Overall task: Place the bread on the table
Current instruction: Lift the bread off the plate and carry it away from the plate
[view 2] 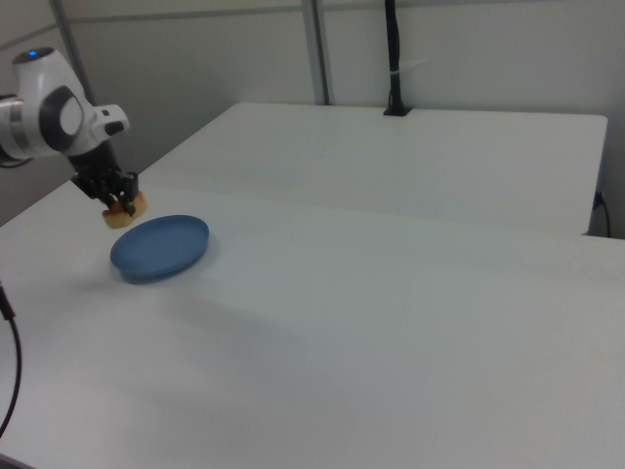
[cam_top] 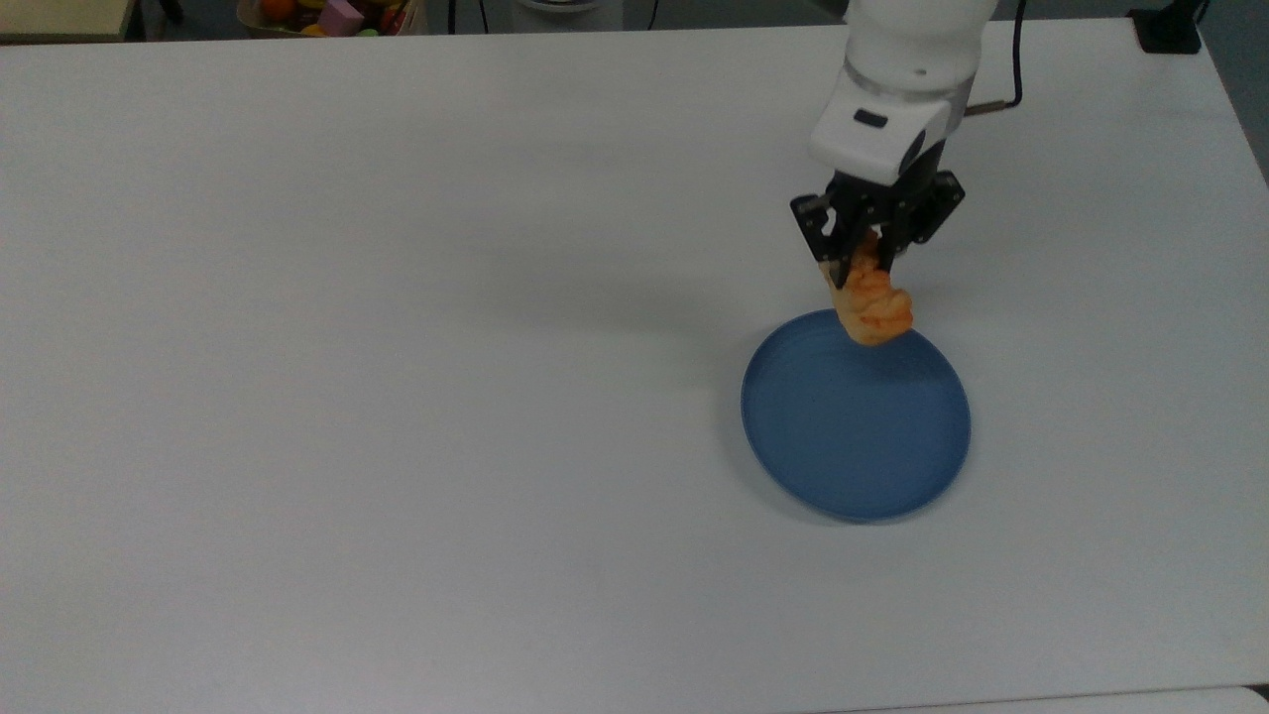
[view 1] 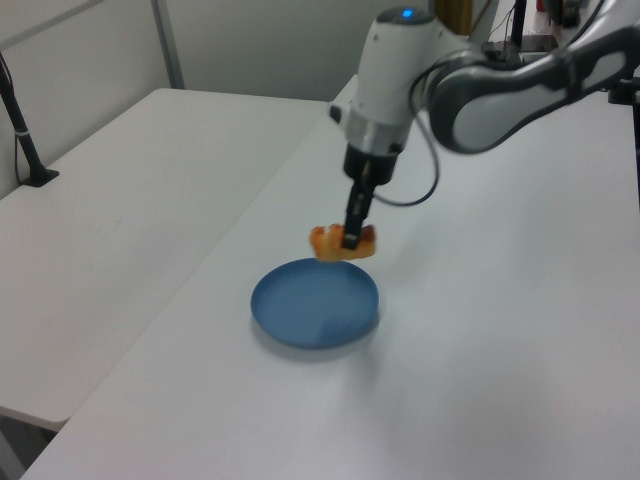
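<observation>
My gripper [cam_top: 861, 266] is shut on the bread [cam_top: 872, 300], a small golden-orange bun that hangs in the air, held near its middle. It hovers above the far rim of the round blue plate [cam_top: 855, 426], which has nothing on it. From the side, the bread [view 1: 340, 243] clearly floats above the plate [view 1: 315, 302], held by the gripper [view 1: 351, 238]. In the right view the bread [view 2: 124, 211] hangs just left of the plate [view 2: 160, 246]. The white table [cam_top: 397, 347] spreads out all around.
A box of colourful toys [cam_top: 332, 14] sits beyond the table's far edge in the top view. A black clamp [cam_top: 1168, 30] is fixed at the far right corner. A second white table [view 1: 110, 220] stands alongside, with a black post [view 1: 22, 130] on it.
</observation>
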Controlling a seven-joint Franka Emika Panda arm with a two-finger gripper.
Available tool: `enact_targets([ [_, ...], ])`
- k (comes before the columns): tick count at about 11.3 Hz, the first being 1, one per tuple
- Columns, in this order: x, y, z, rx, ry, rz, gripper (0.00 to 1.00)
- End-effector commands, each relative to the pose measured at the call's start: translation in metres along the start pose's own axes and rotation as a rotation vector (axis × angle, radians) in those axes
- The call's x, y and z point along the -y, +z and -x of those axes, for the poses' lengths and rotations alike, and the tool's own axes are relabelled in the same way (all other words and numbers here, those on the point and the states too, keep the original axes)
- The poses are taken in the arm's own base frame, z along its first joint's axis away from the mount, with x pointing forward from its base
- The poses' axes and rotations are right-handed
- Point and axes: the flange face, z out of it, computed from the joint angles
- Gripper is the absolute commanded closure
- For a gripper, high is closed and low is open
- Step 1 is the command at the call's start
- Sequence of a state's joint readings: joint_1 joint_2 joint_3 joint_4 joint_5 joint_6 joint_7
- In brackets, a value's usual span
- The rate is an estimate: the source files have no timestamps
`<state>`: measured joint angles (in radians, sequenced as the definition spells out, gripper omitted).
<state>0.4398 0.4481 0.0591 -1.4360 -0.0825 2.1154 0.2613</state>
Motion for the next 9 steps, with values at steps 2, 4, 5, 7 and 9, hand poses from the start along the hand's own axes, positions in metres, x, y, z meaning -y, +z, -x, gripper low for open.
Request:
enact_targets([
  [2, 0.000, -0.047, 0.093, 0.135, -0.021, 0.037, 0.63],
  [4, 0.010, -0.046, 0.123, 0.242, -0.025, 0.017, 0.63],
  [5, 0.011, -0.040, 0.131, 0.297, -0.052, -0.022, 0.63],
  [7, 0.020, -0.020, 0.150, 0.384, -0.106, -0.093, 0.63],
  [9, 0.036, 0.000, 0.168, 0.433, -0.119, -0.116, 0.62],
])
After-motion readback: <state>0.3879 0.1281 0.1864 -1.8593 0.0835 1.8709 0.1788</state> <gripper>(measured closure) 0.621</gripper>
